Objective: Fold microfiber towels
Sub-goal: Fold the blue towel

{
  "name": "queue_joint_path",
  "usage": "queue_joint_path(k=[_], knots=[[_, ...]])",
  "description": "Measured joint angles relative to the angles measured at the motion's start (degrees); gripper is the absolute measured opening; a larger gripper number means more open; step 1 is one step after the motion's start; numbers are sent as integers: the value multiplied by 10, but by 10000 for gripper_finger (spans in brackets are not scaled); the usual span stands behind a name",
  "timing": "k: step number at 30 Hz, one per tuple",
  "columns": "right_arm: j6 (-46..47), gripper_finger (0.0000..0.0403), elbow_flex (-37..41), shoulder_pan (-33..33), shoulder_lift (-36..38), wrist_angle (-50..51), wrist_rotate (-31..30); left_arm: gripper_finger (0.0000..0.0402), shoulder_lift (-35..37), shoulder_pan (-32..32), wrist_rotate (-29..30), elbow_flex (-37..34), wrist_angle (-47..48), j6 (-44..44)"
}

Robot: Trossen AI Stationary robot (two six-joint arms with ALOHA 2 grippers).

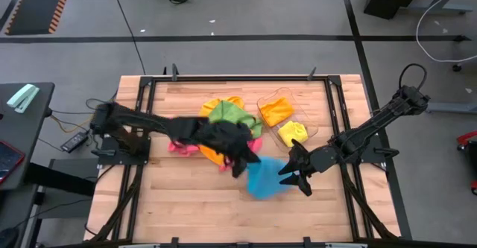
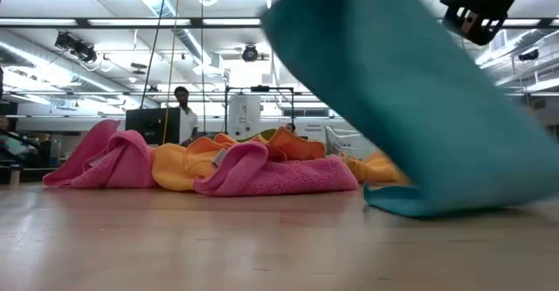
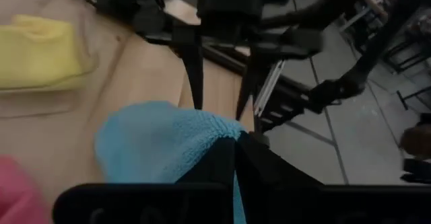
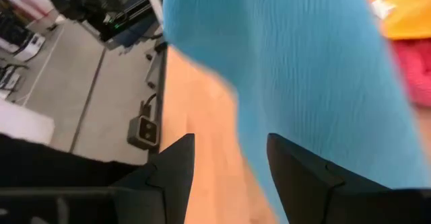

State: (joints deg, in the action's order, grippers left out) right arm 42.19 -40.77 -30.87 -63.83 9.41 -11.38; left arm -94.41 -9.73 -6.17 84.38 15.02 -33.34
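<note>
My left pincer (image 1: 246, 159) is clamped on the blue towel (image 1: 264, 179), lifted w/ its low end dragging on the worktop (image 1: 186, 203) mid-front. Right pincer (image 1: 294, 175) gapes, empty, just beside the hanging edge twd the right edge, so it's nearer.

blue towel (image 2: 410, 90): top cut off by the low view's upper edge, near hem blurred | left claw (image 3: 237, 150): tips buried in the blue cloth | pile of towels (image 1: 216, 132): middle covered by the left arm | person (image 2: 183, 112) behind the table: too small to make out | right claw (image 4: 229, 163): its whole fingers show
</note>
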Motion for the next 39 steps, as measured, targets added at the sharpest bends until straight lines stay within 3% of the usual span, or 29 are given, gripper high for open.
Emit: queue_joint_path(k=[7, 14, 18, 26, 31, 39], knots=[[7, 193, 0, 0, 37, 57, -26, 9, 146, 5, -100, 1, 88, -9], [4, 193, 0, 0, 35, 62, -40, 12, 256, -40, -117, 1, 142, -105], [5, 193, 0, 0, 32, 60, -52, 8, 260, -58, -95, 1, 153, -110], [13, 193, 0, 5, 31, 56, -54, 8, 83, -44, -80, 0, 121, -18], [23, 193, 0, 5, 31, 58, -52, 16, -53, -42, -133, 0, -18, -20], [30, 193, 0, 4, 31, 60, -51, 11, -209, -30, -132, 0, -145, -52]])
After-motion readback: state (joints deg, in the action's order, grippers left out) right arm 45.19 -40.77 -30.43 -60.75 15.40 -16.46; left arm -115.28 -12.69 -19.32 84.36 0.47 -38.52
